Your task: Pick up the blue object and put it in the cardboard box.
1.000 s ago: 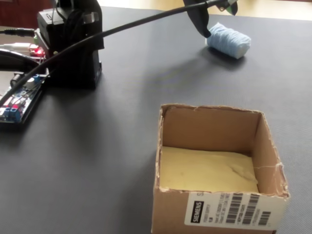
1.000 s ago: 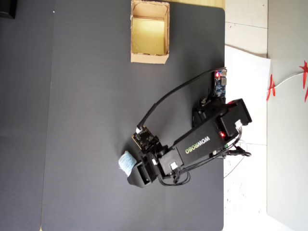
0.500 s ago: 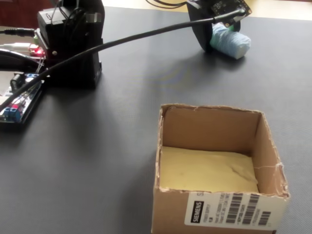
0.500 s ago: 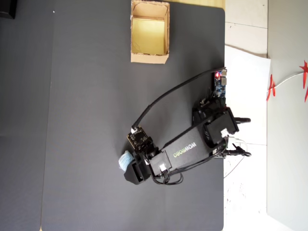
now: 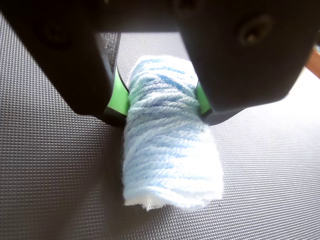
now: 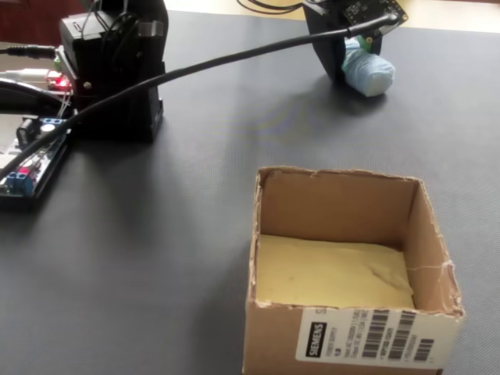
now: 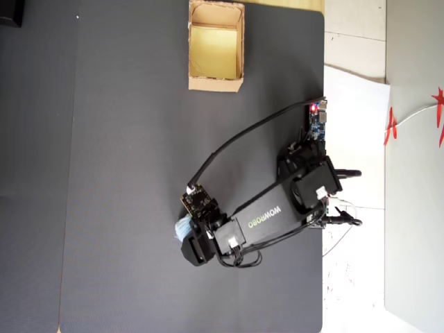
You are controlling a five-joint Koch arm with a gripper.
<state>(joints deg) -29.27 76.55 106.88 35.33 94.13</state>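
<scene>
The blue object point(image 5: 167, 145), a pale blue yarn-like bundle, lies on the dark textured mat and sticks out toward the wrist camera. My gripper point(image 5: 160, 106) is shut on its far half, with a green pad point(image 5: 118, 95) pressed against each side. In the fixed view the bundle point(image 6: 371, 74) shows at the far right under the gripper point(image 6: 348, 58). The cardboard box point(image 6: 344, 207) stands open near the front, with a yellowish inside. From overhead the box point(image 7: 215, 84) is at the top and the blue object point(image 7: 182, 227) peeks out left of the gripper point(image 7: 187, 236).
The arm's black base point(image 6: 117, 70) stands at the back left, with circuit boards point(image 6: 31, 164) beside it. A black cable point(image 6: 234, 58) runs from the base to the wrist. The mat's right edge point(image 7: 323, 83) meets a white surface.
</scene>
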